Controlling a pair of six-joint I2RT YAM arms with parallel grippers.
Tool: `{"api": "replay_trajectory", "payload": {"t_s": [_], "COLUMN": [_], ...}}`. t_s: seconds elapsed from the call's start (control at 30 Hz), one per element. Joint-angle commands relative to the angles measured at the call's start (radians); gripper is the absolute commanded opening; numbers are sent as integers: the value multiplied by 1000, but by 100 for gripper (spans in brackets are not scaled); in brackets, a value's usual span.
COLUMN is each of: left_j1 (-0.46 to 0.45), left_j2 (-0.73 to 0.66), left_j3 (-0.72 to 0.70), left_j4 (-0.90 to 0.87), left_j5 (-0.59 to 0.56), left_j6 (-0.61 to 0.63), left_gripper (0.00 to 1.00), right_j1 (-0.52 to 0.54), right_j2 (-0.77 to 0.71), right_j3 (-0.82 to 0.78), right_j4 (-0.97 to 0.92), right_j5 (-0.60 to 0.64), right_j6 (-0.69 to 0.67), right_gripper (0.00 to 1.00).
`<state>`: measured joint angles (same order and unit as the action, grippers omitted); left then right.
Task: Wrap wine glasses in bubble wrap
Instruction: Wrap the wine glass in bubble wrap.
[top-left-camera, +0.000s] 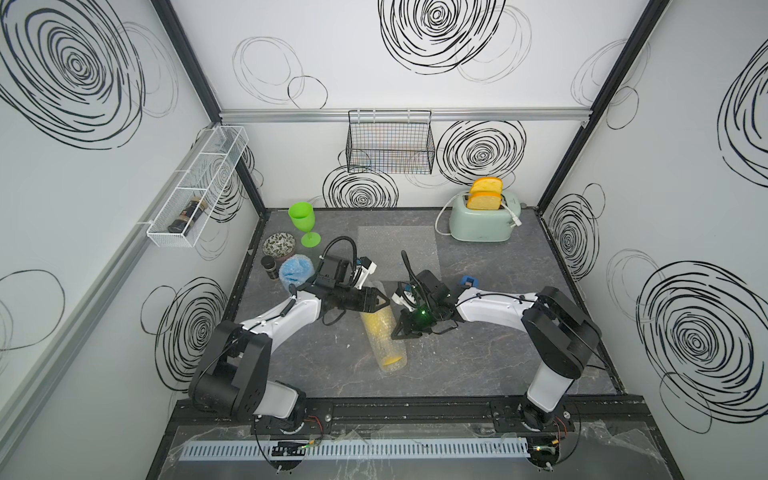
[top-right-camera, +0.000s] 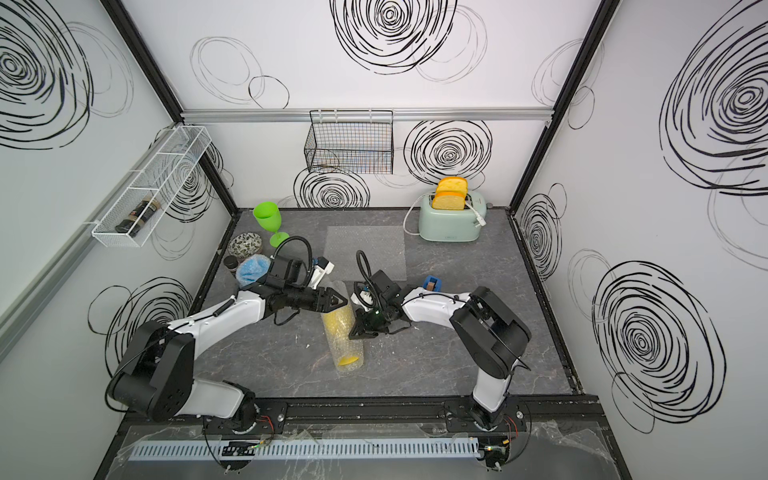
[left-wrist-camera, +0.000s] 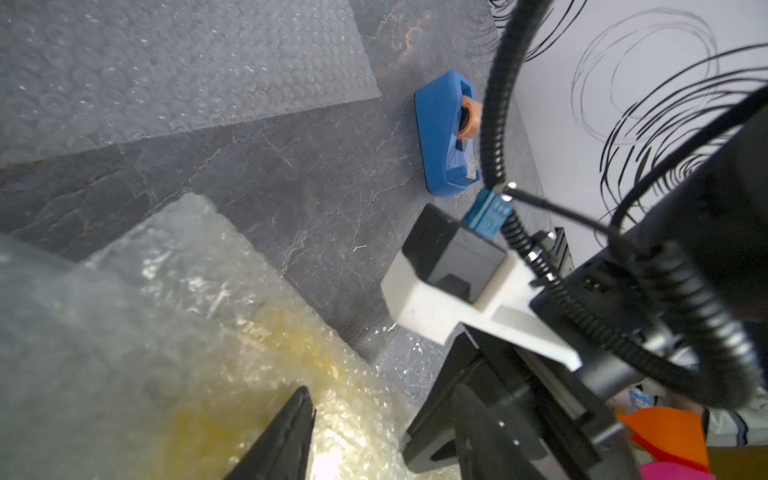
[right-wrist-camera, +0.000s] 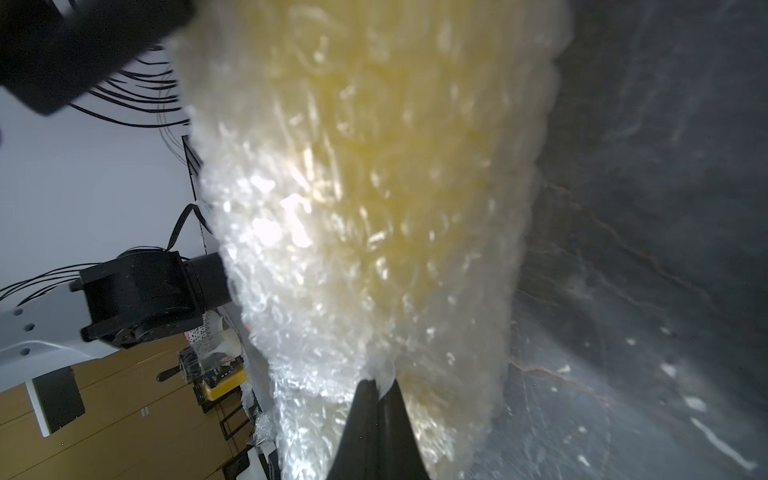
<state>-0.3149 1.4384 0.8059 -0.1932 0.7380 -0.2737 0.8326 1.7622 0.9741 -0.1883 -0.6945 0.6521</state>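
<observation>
I hold the soft bubble wrap (top-left-camera: 390, 348) by its right edge in the closed right gripper (right-wrist-camera: 374, 385); left gripper (top-left-camera: 380, 300) open; yellow goblet (top-left-camera: 374, 326) likely light.

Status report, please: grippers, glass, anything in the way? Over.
Left gripper open over bubble wrap. Right gripper shut on its edge. Yellow wine glass lying rolled inside. Tape dispenser apart, not blocking.

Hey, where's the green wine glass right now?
In both top views the green wine glass stands upright near the far left corner of the table, just behind the patterned bowl and to the left of the flat bubble wrap sheet.
</observation>
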Motion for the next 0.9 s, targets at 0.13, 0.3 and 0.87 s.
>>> {"api": "replay_trajectory", "payload": {"t_s": [0.13, 0.3, 0.87], "left_j1": [13, 75, 60], "left_j2": [-60, -120, -39], "left_j3": [151, 81, -151], "left_j4": [-236, -308, 37], "left_j5": [17, -58, 0], "left_j6": [24, -41, -265], "left_gripper": [76, 87, 97], "right_j1": [21, 25, 30], "right_j2": [20, 18, 12], "right_j3": [13, 15, 18], "right_j4": [2, 4, 2], "right_j5": [-20, -18, -10], "right_j6": [15, 15, 20], "right_gripper": [0, 0, 0]}}
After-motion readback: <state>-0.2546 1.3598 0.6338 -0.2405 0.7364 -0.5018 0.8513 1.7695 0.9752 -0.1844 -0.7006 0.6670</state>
